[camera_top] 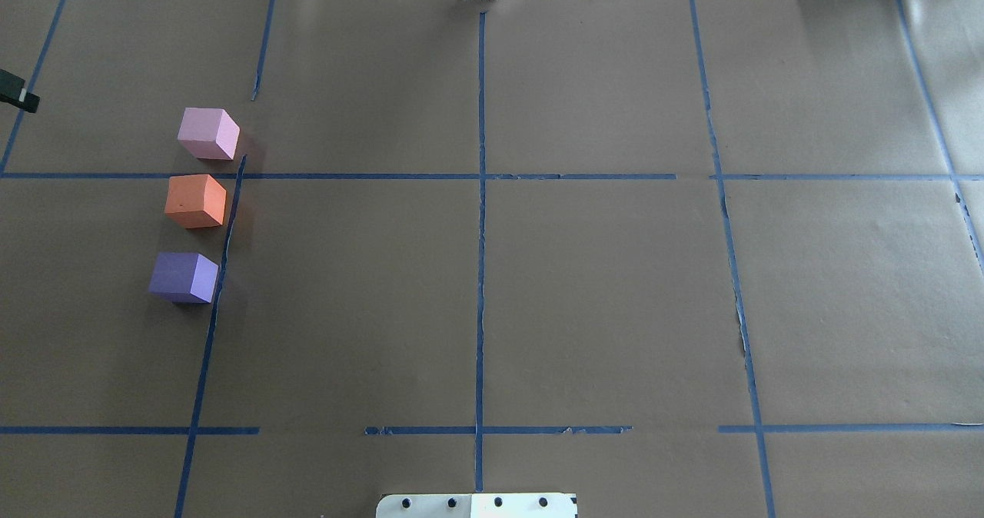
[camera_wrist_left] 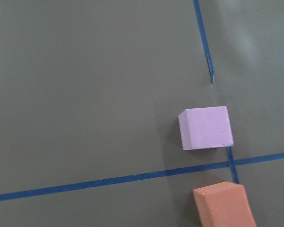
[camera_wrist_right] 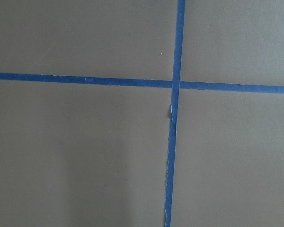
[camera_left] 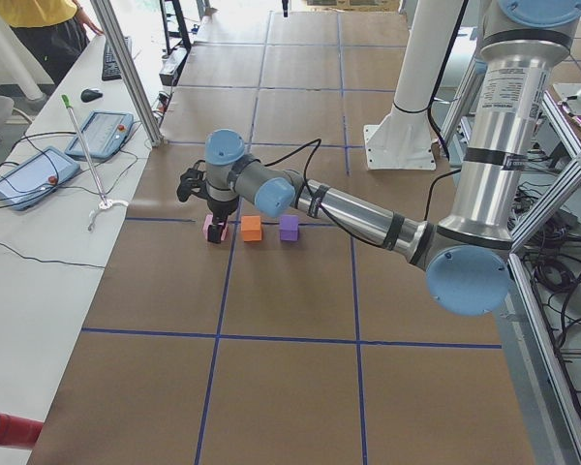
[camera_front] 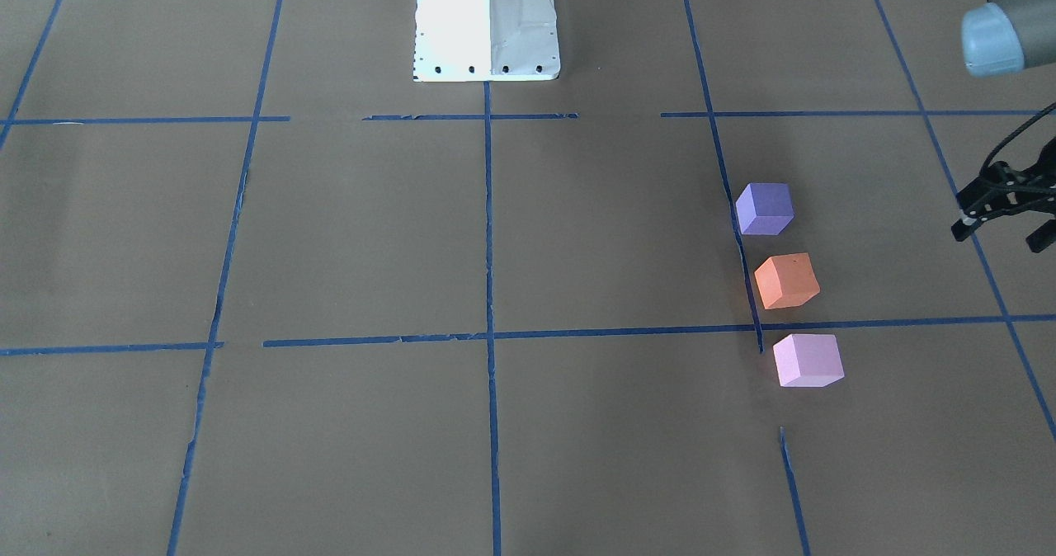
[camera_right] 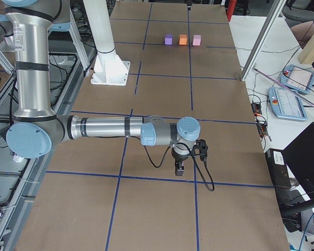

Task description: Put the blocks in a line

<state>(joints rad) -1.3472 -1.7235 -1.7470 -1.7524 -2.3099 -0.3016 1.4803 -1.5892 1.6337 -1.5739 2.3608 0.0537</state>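
Observation:
Three cubes lie in a row on the robot's left side of the table. They are the purple block (camera_front: pixel 764 208), the orange block (camera_front: pixel 786 280) and the pink block (camera_front: pixel 808 360), with small gaps between them. The overhead view shows the same row: pink (camera_top: pixel 207 133), orange (camera_top: pixel 196 200), purple (camera_top: pixel 184 277). The left wrist view shows the pink block (camera_wrist_left: pixel 206 127) and part of the orange block (camera_wrist_left: pixel 222 204) below it. My left gripper (camera_front: pixel 1000 234) is open and empty, raised off to the side of the row. My right gripper (camera_right: pixel 179 167) shows in the exterior right view, far from the blocks, and it is open.
The brown paper table cover (camera_top: pixel 600 295) carries a grid of blue tape lines. The white robot base (camera_front: pixel 487 24) stands at the table's middle edge. Teach pendants (camera_left: pixel 29 174) and cables lie on the side bench, with an operator nearby.

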